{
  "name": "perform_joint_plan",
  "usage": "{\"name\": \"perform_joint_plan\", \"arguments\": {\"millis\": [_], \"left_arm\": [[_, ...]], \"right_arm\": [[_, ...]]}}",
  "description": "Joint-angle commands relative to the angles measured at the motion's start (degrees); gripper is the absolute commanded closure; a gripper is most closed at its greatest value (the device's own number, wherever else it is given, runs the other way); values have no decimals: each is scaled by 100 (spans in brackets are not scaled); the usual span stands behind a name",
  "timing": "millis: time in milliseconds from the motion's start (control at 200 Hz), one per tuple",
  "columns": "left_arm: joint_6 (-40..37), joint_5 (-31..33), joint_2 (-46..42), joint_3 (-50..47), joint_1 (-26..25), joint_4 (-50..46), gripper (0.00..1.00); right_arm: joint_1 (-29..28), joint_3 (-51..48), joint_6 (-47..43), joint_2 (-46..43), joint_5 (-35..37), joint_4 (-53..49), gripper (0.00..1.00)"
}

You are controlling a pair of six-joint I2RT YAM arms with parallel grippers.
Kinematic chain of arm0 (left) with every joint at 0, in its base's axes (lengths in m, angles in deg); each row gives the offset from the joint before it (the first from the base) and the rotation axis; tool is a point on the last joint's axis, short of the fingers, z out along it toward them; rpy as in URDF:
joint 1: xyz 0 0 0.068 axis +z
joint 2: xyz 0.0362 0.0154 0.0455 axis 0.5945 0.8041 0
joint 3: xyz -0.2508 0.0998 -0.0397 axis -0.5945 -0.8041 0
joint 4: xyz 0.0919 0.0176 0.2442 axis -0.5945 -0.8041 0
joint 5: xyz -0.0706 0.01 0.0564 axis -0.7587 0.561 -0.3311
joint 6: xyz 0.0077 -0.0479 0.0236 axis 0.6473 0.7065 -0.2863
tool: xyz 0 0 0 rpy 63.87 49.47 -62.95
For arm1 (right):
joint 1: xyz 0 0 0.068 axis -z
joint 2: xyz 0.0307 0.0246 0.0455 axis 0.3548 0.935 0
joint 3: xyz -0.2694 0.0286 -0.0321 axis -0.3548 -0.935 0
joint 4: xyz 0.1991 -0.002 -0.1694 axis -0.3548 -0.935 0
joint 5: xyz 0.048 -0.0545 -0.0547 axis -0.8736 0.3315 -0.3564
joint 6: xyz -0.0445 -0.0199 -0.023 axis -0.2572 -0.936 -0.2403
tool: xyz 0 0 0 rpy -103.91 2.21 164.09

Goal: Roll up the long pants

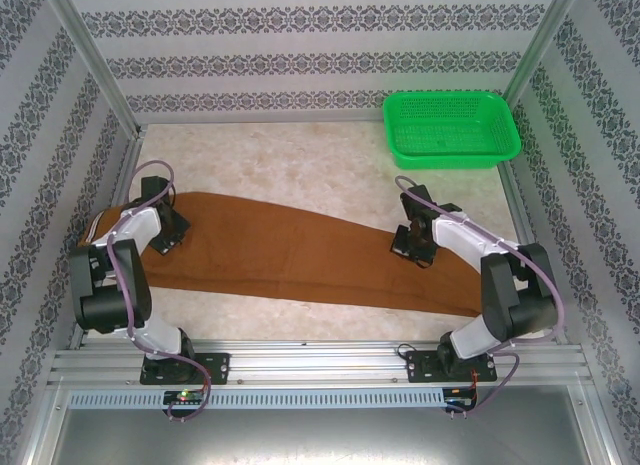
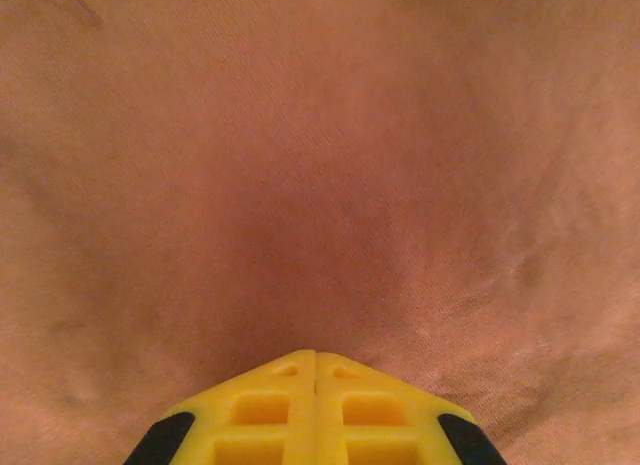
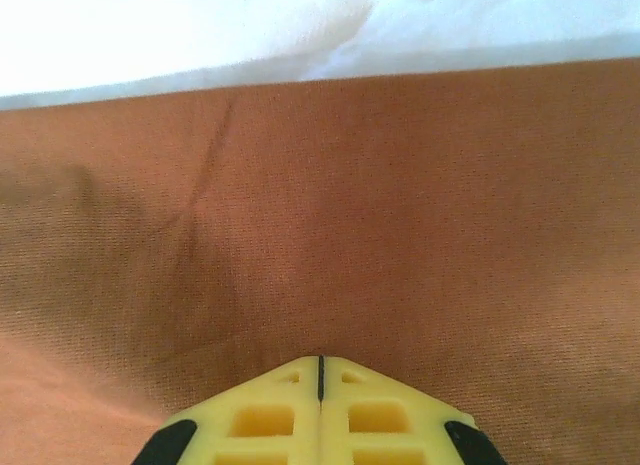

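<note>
Two grippers are pressing down on the pants (image 1: 300, 255), one toward each end, probably to pin the cloth before rolling begins. Left gripper (image 1: 165, 235): jaws are meeting with no gap in the left wrist view (image 2: 316, 357), and creases are converging on the tips. Whether any fabric is pinched between them cannot be told. Right gripper (image 1: 412, 247): jaws are likewise closing to a hairline seam (image 3: 320, 360), sitting just inside the cloth's far edge. Pants: lying flat and unrolled, stretching lengthwise across the table (image 1: 300, 165) from left side to right. One green basket (image 1: 450, 130) is standing at the far right corner, well apart from the cloth.
</note>
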State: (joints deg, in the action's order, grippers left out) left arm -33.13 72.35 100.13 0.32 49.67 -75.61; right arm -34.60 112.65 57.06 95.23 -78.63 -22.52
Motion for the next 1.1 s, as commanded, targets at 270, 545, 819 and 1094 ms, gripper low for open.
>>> {"name": "perform_joint_plan", "arguments": {"millis": [270, 545, 819, 1094], "left_arm": [[81, -570, 926, 94, 5, 695, 100], [260, -787, 1474, 497, -29, 822, 100], [144, -427, 1790, 1054, -357, 591, 100], [-128, 121, 1080, 1358, -728, 83, 100]], "right_arm": [[410, 1114, 83, 1274, -374, -237, 100], [770, 2753, -249, 2328, -236, -803, 100], [837, 3176, -547, 2140, 483, -784, 100], [751, 2831, -799, 462, 1111, -567, 100]]}}
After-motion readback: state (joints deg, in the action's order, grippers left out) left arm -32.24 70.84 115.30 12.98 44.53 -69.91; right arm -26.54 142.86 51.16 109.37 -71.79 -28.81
